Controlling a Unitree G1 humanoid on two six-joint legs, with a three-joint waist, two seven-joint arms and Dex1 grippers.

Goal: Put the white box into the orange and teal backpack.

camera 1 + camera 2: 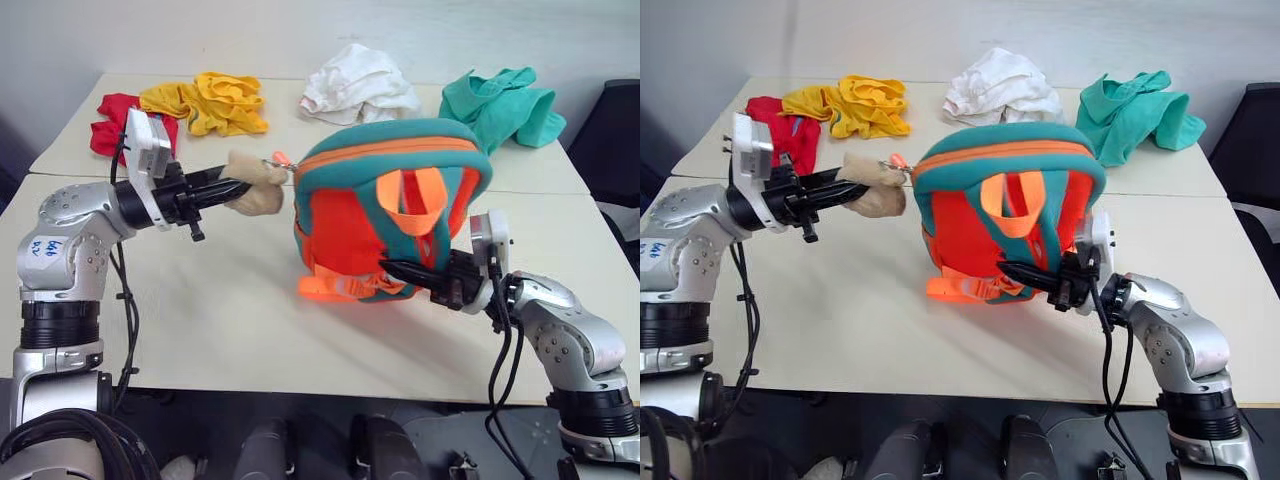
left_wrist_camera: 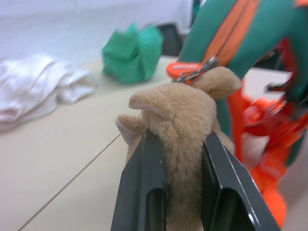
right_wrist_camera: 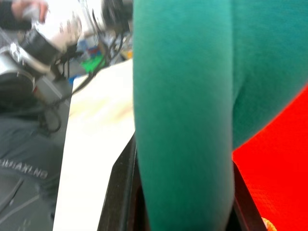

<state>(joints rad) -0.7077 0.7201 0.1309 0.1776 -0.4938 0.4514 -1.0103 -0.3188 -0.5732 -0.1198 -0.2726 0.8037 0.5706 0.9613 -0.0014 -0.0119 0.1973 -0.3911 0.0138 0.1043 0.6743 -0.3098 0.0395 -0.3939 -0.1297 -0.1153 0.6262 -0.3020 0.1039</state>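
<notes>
Gripping the tan plush animal [image 2: 185,125], the left claw [image 1: 238,186] faces the right claw [image 1: 400,270], which is clamped on the orange and teal backpack's [image 1: 390,200] teal trim above the tabletop [image 1: 220,310].

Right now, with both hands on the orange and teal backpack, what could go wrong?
1. The left hand grips only the tan plush animal, clipped to the zipper pull; pulling may strain that clip.
2. The right hand pinches teal trim on the orange and teal backpack; it could slip.
3. The zipper looks closed.

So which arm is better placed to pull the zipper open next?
Probably the left: its jaws clamp the plush animal clipped to the zipper pull. The right gripper pinches the backpack low, steadying it.
</notes>
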